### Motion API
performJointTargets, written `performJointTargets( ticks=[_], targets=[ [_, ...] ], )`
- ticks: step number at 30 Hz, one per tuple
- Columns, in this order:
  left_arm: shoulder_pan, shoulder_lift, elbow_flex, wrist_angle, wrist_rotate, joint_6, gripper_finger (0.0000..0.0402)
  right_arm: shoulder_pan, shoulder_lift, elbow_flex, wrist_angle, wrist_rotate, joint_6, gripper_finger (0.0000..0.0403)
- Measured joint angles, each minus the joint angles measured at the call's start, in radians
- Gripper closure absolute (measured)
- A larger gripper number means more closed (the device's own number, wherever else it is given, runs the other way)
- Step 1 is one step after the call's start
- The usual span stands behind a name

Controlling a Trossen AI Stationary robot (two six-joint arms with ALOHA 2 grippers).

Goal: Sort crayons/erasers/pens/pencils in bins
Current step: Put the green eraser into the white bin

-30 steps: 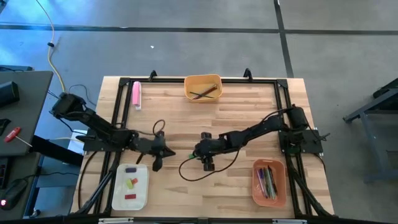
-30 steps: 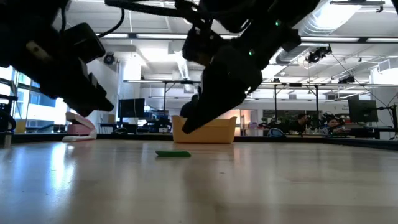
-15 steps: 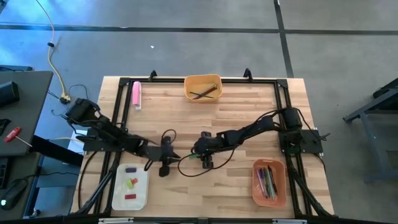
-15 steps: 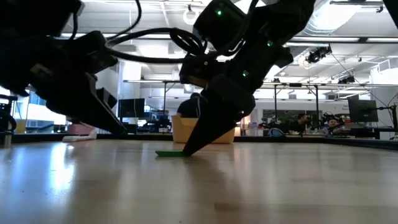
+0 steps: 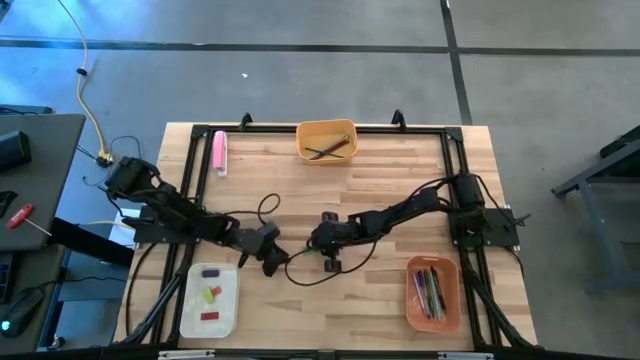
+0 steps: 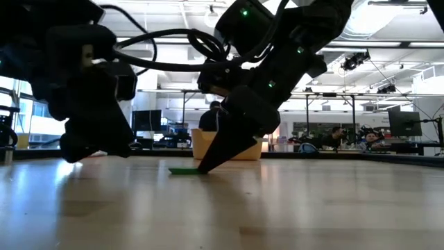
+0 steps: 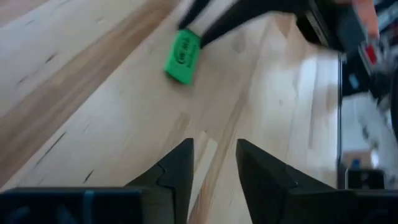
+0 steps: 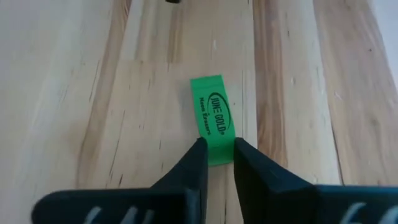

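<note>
the right tool (image 8: 216, 163) is down on the surface (image 5: 390, 180) near its middle, fingers drawn narrow on the near end of the green eraser (image 8: 214, 118). the right wrist view shows the fingertips (image 8: 198, 152) pinching that end, which hides part of it; the rest lies flat on the wood, its dark print readable only in part. in the high view the eraser (image 5: 312, 252) is only a sliver of green beside the right tool (image 5: 322, 243), mostly covered by the arm. in the low view it (image 6: 182, 171) is a thin green strip, with the dark tip of the tool (image 6: 206, 165) touching it.

the left tool (image 7: 212, 163) hovers close by on the eraser's other side, fingers partly apart with nothing between them. its wrist view shows the eraser (image 7: 182, 56) blurred, with the right tool's dark fingers at its far end. in the high view the left tool (image 5: 268, 252) is a dark lump whose fingers cannot be made out.

the white bin (image 5: 190, 300) at the near left holds four small pieces, yellow-green, red, orange-red and a dark purple one. the yellow bin (image 5: 305, 135) at the far edge holds dark sticks. the salmon bin (image 5: 412, 300) at the near right holds a bundle of coloured pens (image 5: 432, 290), too tightly packed to count.
</note>
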Motion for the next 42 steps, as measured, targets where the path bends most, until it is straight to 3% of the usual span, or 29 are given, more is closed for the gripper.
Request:
performJointTargets(
  ticks=[5, 12, 24, 30, 42],
  targets=[
    [0.000, 0.008, 0.000, -0.005, -0.018, -0.107, 0.0267, 0.017, 0.002, -0.003, 0.035, 0.043, 0.000, 0.0361],
    [0.000, 0.008, 0.000, -0.007, -0.041, -0.112, 0.0242, 0.041, 0.010, -0.003, 0.107, 0.109, 0.034, 0.0360],
    [0.002, 0.014, 0.000, -0.046, -0.089, -0.124, 0.0236, 0.062, 0.009, -0.003, 0.213, 0.149, 0.106, 0.0360],
    [0.002, 0.015, -0.001, 0.025, -0.112, -0.074, 0.0243, 0.071, 0.008, -0.002, 0.239, 0.157, 0.104, 0.0360],
    [0.002, 0.015, -0.001, 0.066, -0.129, -0.039, 0.0297, 0.098, 0.006, -0.001, 0.293, 0.293, 0.052, 0.0360]
  ],
)
